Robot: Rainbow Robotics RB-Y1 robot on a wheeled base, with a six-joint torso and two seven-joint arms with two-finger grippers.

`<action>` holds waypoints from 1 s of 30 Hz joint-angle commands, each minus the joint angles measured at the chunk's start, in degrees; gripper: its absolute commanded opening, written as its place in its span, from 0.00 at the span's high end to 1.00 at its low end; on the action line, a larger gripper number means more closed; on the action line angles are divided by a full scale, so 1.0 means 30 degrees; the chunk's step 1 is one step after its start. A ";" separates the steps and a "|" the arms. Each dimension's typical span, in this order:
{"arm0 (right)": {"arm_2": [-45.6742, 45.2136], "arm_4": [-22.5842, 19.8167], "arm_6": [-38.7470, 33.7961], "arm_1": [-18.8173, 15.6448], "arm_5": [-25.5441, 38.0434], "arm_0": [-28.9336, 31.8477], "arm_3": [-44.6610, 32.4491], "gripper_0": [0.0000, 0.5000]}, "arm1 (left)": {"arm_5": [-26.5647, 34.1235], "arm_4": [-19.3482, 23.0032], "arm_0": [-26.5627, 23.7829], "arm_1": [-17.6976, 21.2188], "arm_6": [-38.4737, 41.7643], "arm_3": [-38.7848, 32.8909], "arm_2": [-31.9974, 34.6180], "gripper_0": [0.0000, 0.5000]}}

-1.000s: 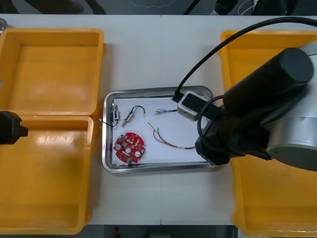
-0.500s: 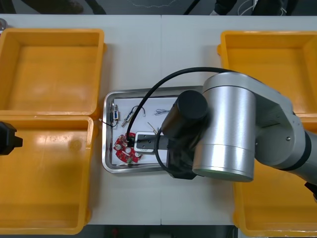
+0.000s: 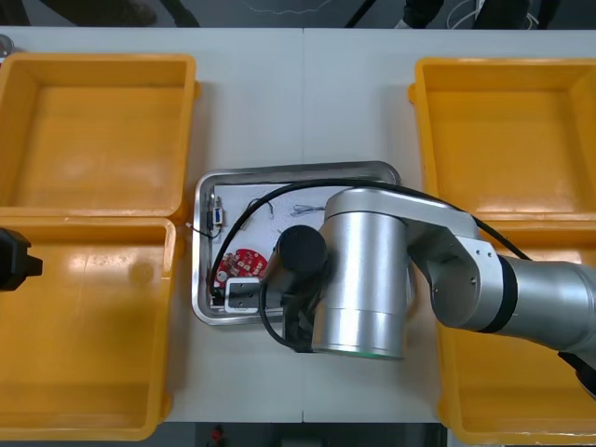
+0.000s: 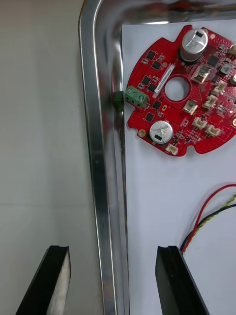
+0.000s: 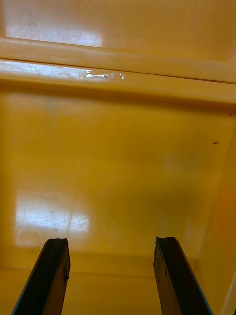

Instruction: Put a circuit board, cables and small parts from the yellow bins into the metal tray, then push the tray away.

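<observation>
- Overhead, the table [image 3: 303,102] is light and plain, with one seam running from its far edge to its near edge through the middle. A dark strip of floor shows beyond the far edge.
- Yellow bins [image 3: 93,130] stand in pairs at each side of the table, each pair set edge to edge.
- The metal tray [image 3: 298,169] sits between the two pairs, nearer the left pair. It is shiny at the rim and has a white sheet [image 4: 162,197] lying inside.
- The right arm [image 3: 363,270] reaches across the tray from the right side and covers much of it.
- The right gripper [image 4: 113,251] has its jaws apart and holds nothing. The fingers straddle the tray's rim, one over bare table and one over the white sheet.
- The circuit board [image 4: 182,93] is red and round and lies flat on the sheet inside the tray. Its green connector block [image 4: 136,97] is against the tray wall.
- The red and yellow cable [image 4: 209,214] lies on the sheet, with one end close to the inner finger.
- Small metal parts [image 3: 216,214] lie in the tray's far-left corner.
- The left gripper [image 5: 110,241] has its jaws apart and holds nothing. It hangs over the glossy floor of the near-left bin, at the table's left edge.
</observation>
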 commanded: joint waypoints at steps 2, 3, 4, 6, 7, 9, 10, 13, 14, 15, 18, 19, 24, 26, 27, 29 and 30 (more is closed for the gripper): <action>0.1403 0.0963 0.0941 0.0608 -0.0869 -0.1165 0.0742 0.00 | 0.0115 0.0151 0.0190 0.0722 -0.1979 -0.0563 0.0564 0.00; 0.1579 0.1109 0.0971 0.0637 -0.1045 -0.1194 0.1006 0.00 | 0.0115 0.0151 0.0190 0.0722 -0.1979 -0.0563 0.0564 0.00; 0.1608 0.1109 0.0971 0.0637 -0.1103 -0.1224 0.1152 0.00 | 0.0115 0.0151 0.0190 0.0722 -0.1979 -0.0563 0.0564 0.00; 0.1872 0.1109 0.1058 0.0754 -0.1308 -0.1341 0.1679 0.00 | 0.0115 0.0151 0.0190 0.0722 -0.1979 -0.0563 0.0564 0.00; 0.2048 0.1109 0.1088 0.0842 -0.1367 -0.1429 0.1914 0.00 | 0.0115 0.0151 0.0190 0.0722 -0.1979 -0.0563 0.0564 0.00; 0.2253 0.1109 0.1088 0.0959 -0.1367 -0.1458 0.2177 0.00 | 0.0115 0.0151 0.0190 0.0722 -0.1979 -0.0563 0.0564 0.00; 0.2312 0.1109 0.1088 0.0988 -0.1367 -0.1458 0.2236 0.00 | 0.0115 0.0151 0.0190 0.0722 -0.1979 -0.0563 0.0564 0.00; 0.2575 0.1285 0.1117 0.1076 -0.1367 -0.1487 0.2470 0.00 | 0.0115 0.0151 0.0190 0.0722 -0.1979 -0.0563 0.0564 0.00; 0.2692 0.1373 0.1117 0.1076 -0.1367 -0.1487 0.2470 0.00 | 0.0115 0.0151 0.0190 0.0722 -0.1979 -0.0563 0.0564 0.00; 0.2839 0.1607 0.1117 0.1076 -0.1367 -0.1487 0.2470 0.00 | 0.0115 0.0151 0.0190 0.0722 -0.1979 -0.0563 0.0564 0.00; 0.3161 0.2164 0.1117 0.1076 -0.1367 -0.1487 0.2470 0.00 | 0.0115 0.0151 0.0190 0.0722 -0.1979 -0.0563 0.0564 0.00; 0.3396 0.2398 0.1117 0.1106 -0.1367 -0.1487 0.2529 0.00 | 0.0115 0.0151 0.0190 0.0722 -0.1979 -0.0563 0.0564 0.00; 0.3454 0.2427 0.1146 0.1135 -0.1572 -0.1517 0.2705 0.00 | 0.0115 0.0151 0.0190 0.0722 -0.1979 -0.0563 0.0564 0.00; 0.3571 0.2427 0.1146 0.1223 -0.1894 -0.1517 0.3056 0.00 | 0.0115 0.0151 0.0190 0.0722 -0.1979 -0.0563 0.0564 0.00; 0.3571 0.2427 0.1176 0.1252 -0.1953 -0.1517 0.3144 0.00 | 0.0115 0.0151 0.0190 0.0722 -0.1979 -0.0563 0.0564 0.00; 0.3571 0.2427 0.1088 0.1340 -0.1982 -0.1517 0.3232 0.00 | 0.0115 0.0151 0.0190 0.0722 -0.1979 -0.0563 0.0564 0.00; 0.3571 0.2486 0.1088 0.1399 -0.2041 -0.1517 0.3232 0.00 | 0.0115 0.0151 0.0190 0.0722 -0.1979 -0.0563 0.0564 0.00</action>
